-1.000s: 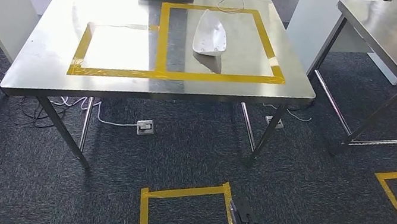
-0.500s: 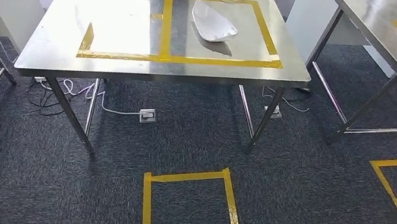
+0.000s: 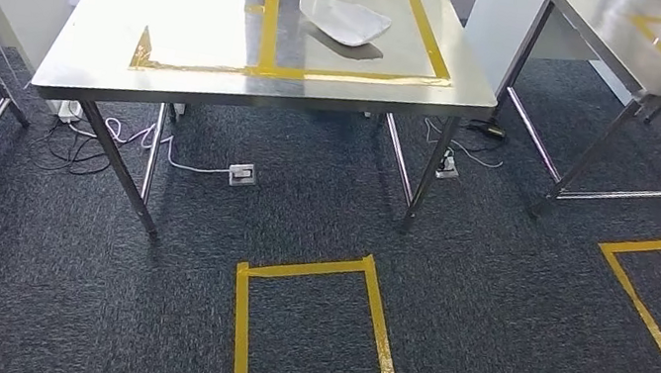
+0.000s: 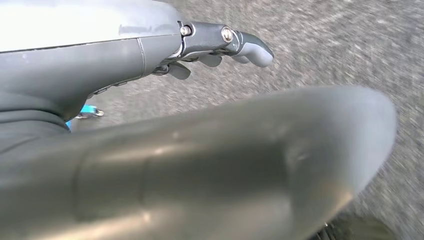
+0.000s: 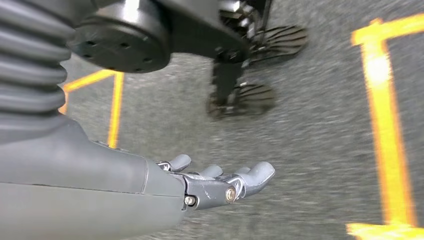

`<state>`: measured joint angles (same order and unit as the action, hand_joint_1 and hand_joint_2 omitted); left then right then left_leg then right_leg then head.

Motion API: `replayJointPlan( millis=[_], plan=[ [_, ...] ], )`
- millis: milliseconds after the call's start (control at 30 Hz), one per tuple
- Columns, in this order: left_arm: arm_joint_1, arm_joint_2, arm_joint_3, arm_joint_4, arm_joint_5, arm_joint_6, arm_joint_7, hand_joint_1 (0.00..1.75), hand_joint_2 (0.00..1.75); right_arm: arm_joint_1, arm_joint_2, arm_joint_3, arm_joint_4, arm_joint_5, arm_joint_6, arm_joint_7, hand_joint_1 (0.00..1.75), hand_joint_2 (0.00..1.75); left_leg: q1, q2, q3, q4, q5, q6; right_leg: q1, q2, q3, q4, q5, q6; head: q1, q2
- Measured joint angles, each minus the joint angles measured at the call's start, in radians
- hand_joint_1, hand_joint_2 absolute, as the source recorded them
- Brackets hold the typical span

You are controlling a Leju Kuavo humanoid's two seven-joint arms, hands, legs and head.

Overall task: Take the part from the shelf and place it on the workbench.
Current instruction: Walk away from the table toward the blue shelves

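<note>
Head view, one white part (image 3: 345,19) on one workbench (image 3: 202,26), left robot hand (image 4: 220,47) and right robot hand (image 5: 220,182) both spread, holding nothing.

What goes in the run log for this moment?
part: on workbench, inside taped square | left hand: holds nothing | right hand: holds nothing, over carpet

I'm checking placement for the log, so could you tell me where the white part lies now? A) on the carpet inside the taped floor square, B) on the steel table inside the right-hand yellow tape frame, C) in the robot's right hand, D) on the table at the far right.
B: the white part rests on the steel table, within the right-hand yellow tape frame.
</note>
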<state>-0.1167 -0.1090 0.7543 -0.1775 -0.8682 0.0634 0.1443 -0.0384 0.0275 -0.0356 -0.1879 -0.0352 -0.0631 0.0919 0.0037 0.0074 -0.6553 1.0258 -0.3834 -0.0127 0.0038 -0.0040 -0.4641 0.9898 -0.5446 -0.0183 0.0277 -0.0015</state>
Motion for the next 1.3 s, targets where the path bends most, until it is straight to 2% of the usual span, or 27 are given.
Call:
replayJointPlan(
  millis=[67, 133, 167, 200, 267, 300, 333, 400, 433, 500, 533, 600, 667, 700, 767, 833, 900, 933, 1000, 1033, 1067, 1133, 1167, 1200, 1233, 1267, 1300],
  plan=[
    [-0.004, -0.007, -0.001, 0.001, 0.012, -0.006, -0.007, 0.0, 0.0, -0.001, 0.002, 0.0, 0.003, -0.002, -0.002, 0.041, 0.0, 1.75, 0.001, -0.003, -0.02, 0.04, -0.061, -0.01, -0.006, -0.003, -0.024, -0.006, 0.03, -0.015, -0.003, 0.0],
    [-0.008, -0.016, -0.001, 0.001, 0.018, -0.016, -0.009, 0.0, 0.0, -0.001, 0.004, -0.001, 0.004, -0.005, -0.002, 0.066, 0.0, 1.75, 0.004, -0.005, -0.045, 0.146, -0.168, -0.018, -0.007, -0.004, -0.056, -0.006, 0.057, -0.021, -0.006, 0.0],
    [-0.009, -0.019, -0.001, 0.002, 0.021, -0.024, -0.009, 0.0, 0.0, 0.0, 0.005, -0.001, 0.004, -0.008, -0.001, 0.074, 0.0, 1.75, 0.006, -0.005, -0.053, 0.206, -0.199, -0.022, -0.008, -0.004, -0.073, -0.004, 0.07, -0.02, -0.006, 0.0],
    [-0.011, -0.021, -0.001, 0.002, 0.02, -0.029, -0.006, 0.0, 0.0, 0.0, 0.008, -0.001, 0.005, -0.011, 0.0, 0.079, 0.0, 1.75, 0.007, -0.005, -0.05, 0.25, -0.205, -0.026, -0.008, -0.005, -0.091, -0.001, 0.082, -0.018, -0.006, 0.0],
    [-0.012, -0.023, -0.001, 0.002, 0.014, -0.032, 0.001, 0.0, 0.0, 0.0, 0.014, -0.002, 0.005, -0.019, 0.001, 0.088, 0.0, 1.75, 0.01, -0.005, -0.003, 0.252, -0.159, -0.03, -0.01, -0.006, -0.128, 0.011, 0.104, -0.012, -0.006, 0.0],
    [-0.013, -0.023, -0.001, 0.002, 0.012, -0.028, 0.004, 0.0, 0.0, 0.0, 0.018, -0.002, 0.005, -0.021, 0.0, 0.096, 0.0, 1.75, 0.011, -0.005, 0.044, 0.202, -0.138, -0.031, -0.012, -0.007, -0.144, 0.019, 0.112, -0.007, -0.006, 0.0],
    [-0.013, -0.023, -0.001, 0.001, 0.016, -0.024, 0.004, 0.0, 0.0, 0.001, 0.021, -0.003, 0.005, -0.021, 0.0, 0.107, 0.0, 1.75, 0.012, -0.006, 0.1, 0.132, -0.139, -0.031, -0.012, -0.007, -0.16, 0.028, 0.12, -0.002, -0.006, 0.0],
    [-0.013, -0.023, 0.0, 0.0, 0.036, -0.016, 0.0, 0.0, 0.0, 0.002, 0.028, -0.003, 0.005, -0.017, -0.002, 0.133, 0.0, 1.75, 0.008, -0.01, 0.171, 0.024, -0.165, -0.021, -0.011, -0.007, -0.176, 0.039, 0.134, 0.01, -0.005, 0.0],
    [-0.011, -0.023, 0.001, 0.0, 0.046, -0.014, -0.004, 0.0, 0.0, 0.002, 0.031, -0.003, 0.005, -0.014, -0.002, 0.146, 0.0, 1.75, 0.005, -0.011, 0.179, 0.002, -0.175, -0.013, -0.011, -0.007, -0.179, 0.039, 0.142, 0.016, -0.004, 0.0],
    [-0.004, -0.022, 0.005, 0.0, 0.061, -0.013, -0.01, 0.0, 0.0, 0.005, 0.035, -0.003, 0.006, -0.01, -0.006, 0.161, 0.0, 1.75, 0.004, -0.01, 0.163, -0.004, -0.163, 0.007, -0.014, -0.006, -0.183, 0.037, 0.154, 0.029, -0.005, 0.0],
    [-0.001, -0.021, 0.008, 0.0, 0.067, -0.013, -0.013, 0.0, 0.0, 0.007, 0.036, -0.003, 0.007, -0.009, -0.008, 0.165, 0.0, 1.75, 0.004, -0.008, 0.154, -0.005, -0.153, 0.017, -0.016, -0.004, -0.189, 0.046, 0.139, 0.035, -0.005, 0.0],
    [0.006, -0.017, 0.015, -0.001, 0.073, -0.012, -0.015, 0.0, 0.0, 0.01, 0.038, -0.003, 0.009, -0.013, -0.018, 0.159, 0.0, 1.75, 0.006, -0.003, 0.131, -0.007, -0.129, 0.032, -0.018, -0.002, -0.214, 0.121, 0.052, 0.043, -0.004, 0.0],
    [0.016, -0.011, 0.021, -0.001, 0.074, -0.012, -0.004, 0.0, 0.0, 0.009, 0.039, -0.006, 0.01, -0.022, -0.031, 0.139, 0.0, 1.75, 0.004, -0.001, 0.103, -0.005, -0.105, 0.036, -0.018, -0.001, -0.242, 0.247, -0.043, 0.047, -0.003, 0.0],
    [0.021, -0.009, 0.023, -0.001, 0.072, -0.012, 0.003, 0.0, 0.0, 0.008, 0.039, -0.008, 0.01, -0.027, -0.036, 0.125, 0.0, 1.75, 0.003, 0.0, 0.087, -0.003, -0.093, 0.036, -0.018, -0.001, -0.246, 0.296, -0.058, 0.048, -0.003, 0.0],
    [0.029, -0.004, 0.026, -0.001, 0.063, -0.013, 0.011, 0.0, 0.0, 0.007, 0.039, -0.012, 0.01, -0.036, -0.039, 0.097, 0.0, 1.75, 0.002, 0.0, 0.055, 0.003, -0.071, 0.033, -0.018, -0.001, -0.205, 0.298, -0.026, 0.045, -0.003, 0.0],
    [0.032, 0.0, 0.027, -0.001, 0.054, -0.017, 0.005, 0.0, 0.0, 0.003, 0.039, -0.02, 0.01, -0.044, -0.032, 0.066, 0.0, 1.75, 0.001, 0.0, 0.028, 0.008, -0.052, 0.027, -0.016, 0.0, -0.101, 0.17, 0.011, 0.035, -0.002, 0.0],
    [0.032, 0.002, 0.027, -0.001, 0.048, -0.023, -0.009, 0.0, 0.0, -0.003, 0.039, -0.026, 0.01, -0.044, -0.02, 0.046, 0.0, 1.75, 0.001, 0.0, 0.016, 0.007, -0.033, 0.016, -0.01, 0.002, -0.02, 0.043, 0.005, 0.024, -0.002, 0.0],
    [0.031, 0.002, 0.027, -0.001, 0.044, -0.025, -0.018, 0.0, 0.0, -0.007, 0.039, -0.027, 0.01, -0.034, -0.014, 0.047, 0.0, 1.75, 0.002, 0.0, 0.014, 0.004, -0.023, 0.01, -0.006, 0.002, -0.007, 0.014, -0.003, 0.019, -0.002, 0.0],
    [0.028, 0.004, 0.027, -0.001, 0.042, -0.03, -0.031, 0.0, 0.0, -0.014, 0.04, -0.021, 0.012, 0.003, -0.004, 0.067, 0.0, 1.75, 0.005, -0.001, 0.012, -0.004, -0.006, -0.003, -0.004, 0.002, -0.016, 0.004, 0.013, 0.007, -0.001, 0.0],
    [0.027, 0.005, 0.027, -0.001, 0.047, -0.034, -0.035, 0.0, 0.0, -0.019, 0.042, -0.014, 0.013, 0.022, -0.001, 0.079, 0.0, 1.75, 0.005, -0.002, 0.006, 0.0, -0.014, -0.009, -0.006, 0.0, -0.024, -0.001, 0.023, -0.001, -0.001, 0.0],
    [0.026, 0.006, 0.027, -0.001, 0.055, -0.04, -0.038, 0.0, 0.0, -0.024, 0.043, -0.008, 0.014, 0.034, 0.0, 0.086, 0.0, 1.75, 0.005, -0.004, -0.003, 0.019, -0.041, -0.014, -0.009, -0.001, -0.034, -0.005, 0.036, -0.009, -0.003, 0.0],
    [0.023, 0.008, 0.031, -0.001, 0.072, -0.051, -0.034, 0.0, 0.0, -0.032, 0.044, -0.001, 0.014, 0.036, 0.0, 0.083, 0.0, 1.75, 0.005, -0.007, -0.03, 0.116, -0.137, -0.021, -0.011, -0.004, -0.059, -0.008, 0.058, -0.02, -0.006, 0.0],
    [0.021, 0.008, 0.032, -0.001, 0.076, -0.054, -0.027, 0.0, 0.0, -0.034, 0.045, 0.0, 0.014, 0.027, 0.001, 0.072, 0.0, 1.31, 0.006, -0.007, -0.042, 0.181, -0.18, -0.025, -0.01, -0.005, -0.072, -0.006, 0.068, -0.021, -0.008, 0.0],
    [0.019, 0.008, 0.034, -0.001, 0.074, -0.056, -0.017, 0.0, 0.0, -0.035, 0.045, -0.001, 0.014, 0.015, 0.004, 0.058, 0.0, 0.87, 0.006, -0.007, -0.047, 0.236, -0.2, -0.028, -0.009, -0.006, -0.086, -0.004, 0.078, -0.021, -0.008, 0.0],
    [0.015, 0.008, 0.035, -0.001, 0.066, -0.059, -0.005, 0.0, 0.0, -0.036, 0.045, -0.002, 0.014, 0.002, 0.008, 0.04, 0.0, 0.44, 0.006, -0.007, -0.039, 0.265, -0.197, -0.03, -0.009, -0.007, -0.1, 0.0, 0.087, -0.02, -0.008, 0.0],
    [0.011, 0.008, 0.035, -0.001, 0.056, -0.063, 0.006, 0.0, 0.44, -0.037, 0.045, -0.003, 0.014, -0.008, 0.011, 0.021, 0.0, 0.0, 0.007, -0.007, -0.017, 0.261, -0.175, -0.031, -0.009, -0.008, -0.114, 0.006, 0.094, -0.017, -0.008, 0.0],
    [0.006, 0.007, 0.034, -0.001, 0.047, -0.069, 0.014, 0.0, 0.87, -0.037, 0.045, -0.005, 0.014, -0.016, 0.015, 0.006, 0.0, 0.0, 0.008, -0.007, 0.022, 0.221, -0.145, -0.03, -0.01, -0.008, -0.128, 0.013, 0.1, -0.014, -0.008, 0.0]
  ],
)
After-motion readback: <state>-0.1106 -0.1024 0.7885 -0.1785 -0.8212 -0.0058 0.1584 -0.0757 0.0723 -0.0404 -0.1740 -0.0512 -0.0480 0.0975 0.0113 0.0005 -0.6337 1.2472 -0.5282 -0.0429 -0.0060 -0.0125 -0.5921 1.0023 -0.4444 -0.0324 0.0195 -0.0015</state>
